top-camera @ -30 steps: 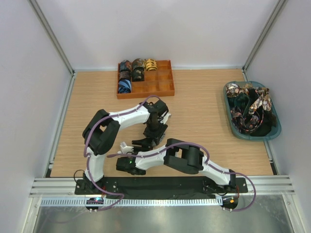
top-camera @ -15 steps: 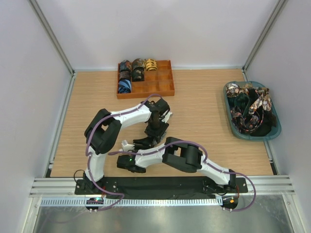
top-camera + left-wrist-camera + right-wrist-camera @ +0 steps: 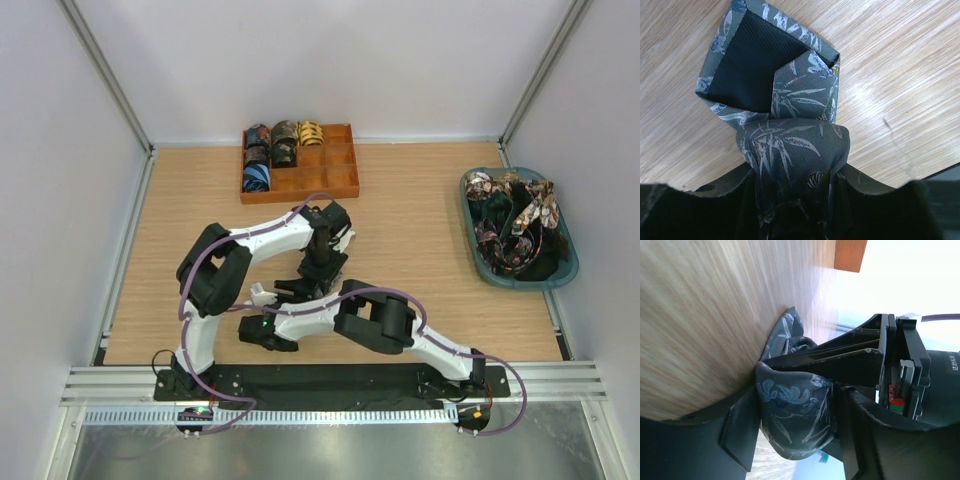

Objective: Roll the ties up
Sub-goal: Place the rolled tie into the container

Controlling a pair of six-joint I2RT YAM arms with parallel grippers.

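A grey-blue tie with a pale leaf print (image 3: 790, 145) is held by my left gripper. My left gripper (image 3: 795, 200) is shut on a bunched fold of it. The tie's wide end, black lining up (image 3: 750, 65), lies folded on the wooden table just beyond. My right gripper (image 3: 795, 420) is open around a bunch of the same tie (image 3: 790, 405), right against the left gripper's black fingers (image 3: 840, 360). In the top view the left gripper (image 3: 318, 289) and right gripper (image 3: 272, 297) meet at the table's near middle, and the tie is mostly hidden.
An orange compartment tray (image 3: 330, 185) at the back holds several rolled ties (image 3: 272, 150) in its left cells. A teal basket (image 3: 567, 240) at the right edge holds a heap of loose ties (image 3: 515, 225). White walls enclose the table.
Both arms have shifted slightly. The right wrist has hardly moved. The left grip on the tie is unchanged; the right gripper has opened a little wider.
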